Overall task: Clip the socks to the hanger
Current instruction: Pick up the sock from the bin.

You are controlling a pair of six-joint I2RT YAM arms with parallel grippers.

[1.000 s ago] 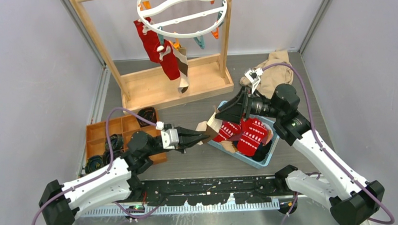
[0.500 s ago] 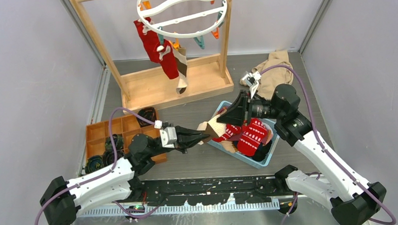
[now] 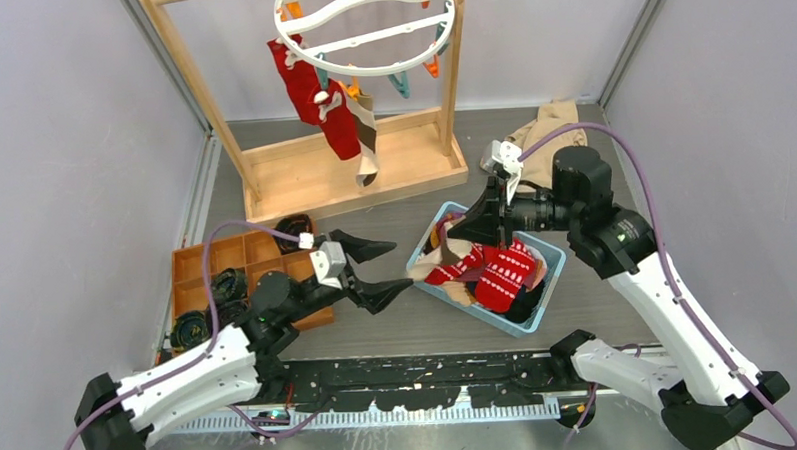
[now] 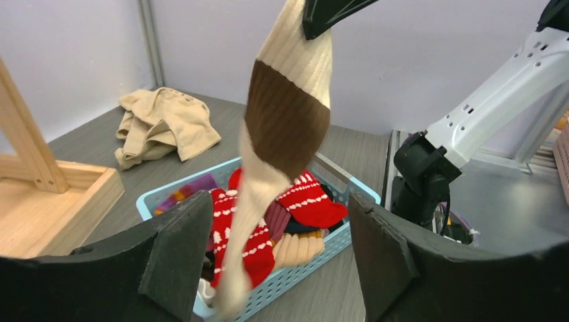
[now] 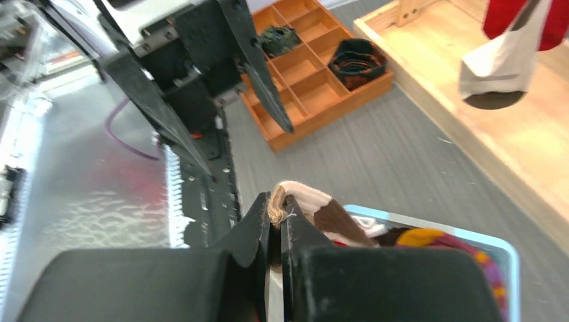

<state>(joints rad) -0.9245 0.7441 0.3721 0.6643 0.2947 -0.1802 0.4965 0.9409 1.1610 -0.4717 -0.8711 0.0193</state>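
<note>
The grey table (image 3: 577, 279) carries everything. At 12 o'clock on it stands the wooden frame (image 3: 194, 82). The white hanger (image 3: 369, 71) hangs within it, with orange and teal clips round its rim. From the ring's 8 o'clock side two red socks (image 3: 310, 88) hang down, with a tan-and-brown one just beside the lower of them.

Just right of the table's centre, toward 4 o'clock, lies the blue basket (image 3: 478, 317), holding loose socks, mostly red with white patterns (image 3: 506, 271). The orange tray (image 3: 201, 267) sits at 8 o'clock, dark round items in some of its compartments. A beige cloth (image 3: 552, 140) lies crumpled at 2 o'clock, well apart from the basket.

The right gripper (image 3: 453, 239) is above the basket's 10 o'clock corner, jaws closed on the cuff of a tan-and-brown sock (image 4: 285, 114). The right wrist view shows the cuff (image 5: 288, 200) pinched between its fingertips. The sock hangs slanting toward the left gripper, its toe free in the air.

The left gripper (image 3: 376, 271) is at 9 o'clock of the basket, near the tray. Its jaws are spread wide and hold nothing. They point at the hanging sock, which its wrist view frames between the two fingers (image 4: 178, 261).
</note>
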